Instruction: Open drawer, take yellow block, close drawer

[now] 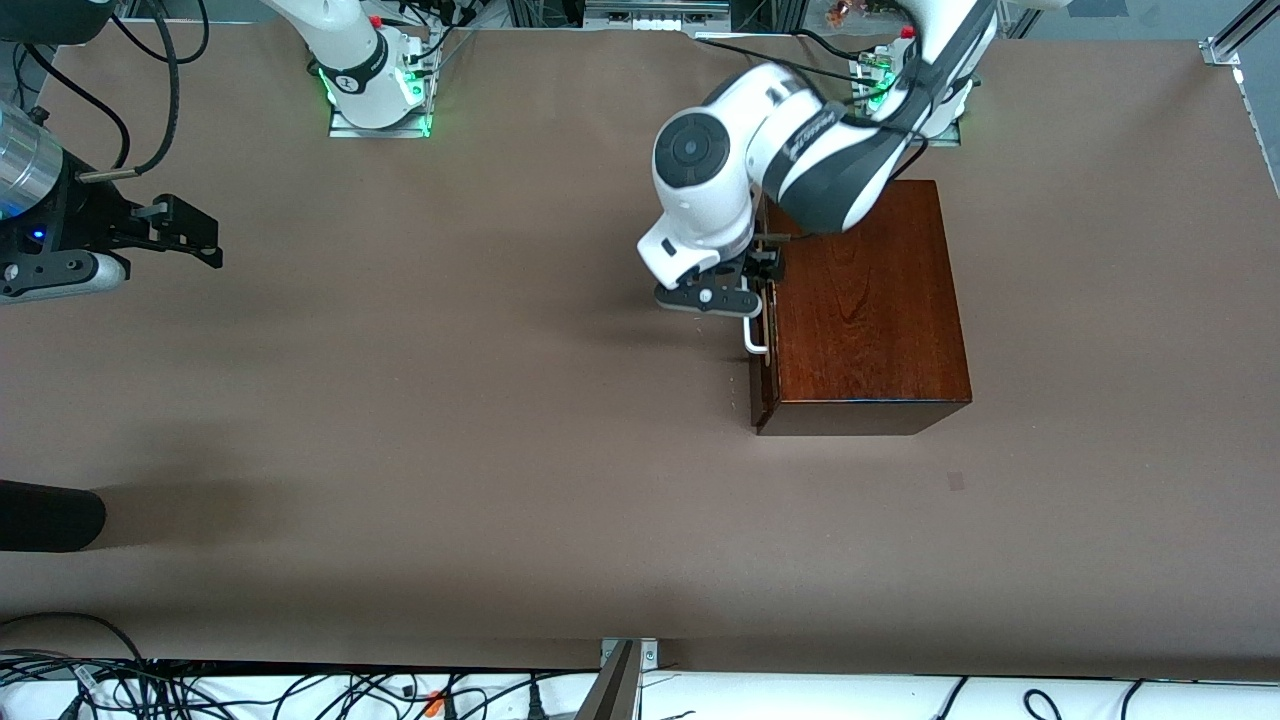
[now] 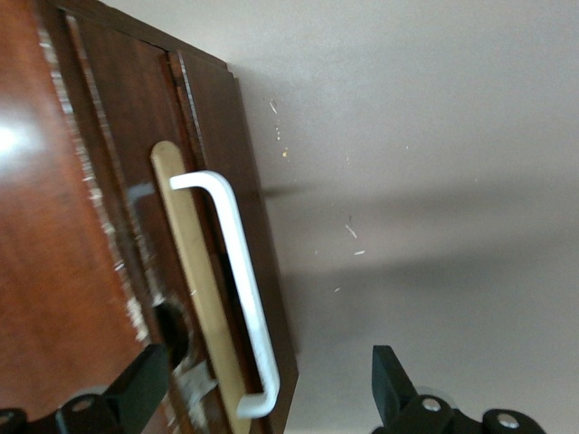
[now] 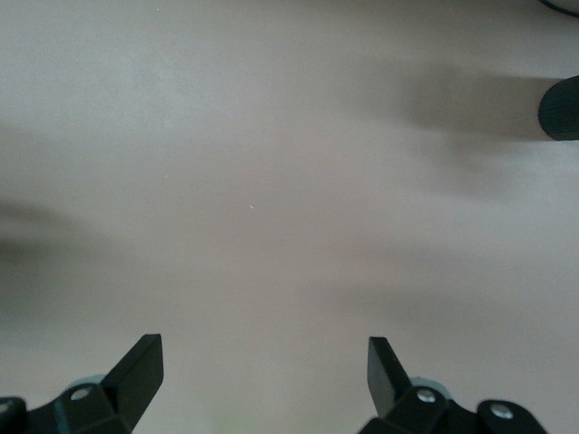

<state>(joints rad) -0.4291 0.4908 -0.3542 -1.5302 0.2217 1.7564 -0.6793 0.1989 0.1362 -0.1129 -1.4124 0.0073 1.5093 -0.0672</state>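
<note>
- Front view: the wooden box (image 1: 865, 300) stands on the bench (image 1: 450, 400) toward the left arm's end. Its drawer (image 1: 762, 340) faces the right arm's end and looks shut or nearly so. The left hand (image 1: 757, 285) is at the white handle (image 1: 752, 338). The right hand (image 1: 195, 243) hangs over bare bench at the right arm's end, waiting.
- Left wrist view: the left hand (image 2: 271, 393) is spread wide, its fingers (image 2: 391, 384) on either side of the handle (image 2: 237, 280), one finger over the box top. Whether they touch the bar cannot be told.
- Right wrist view: the right hand (image 3: 264, 375) is spread wide over bare bench (image 3: 271, 181), holding nothing.
- No view shows the yellow block.
</note>
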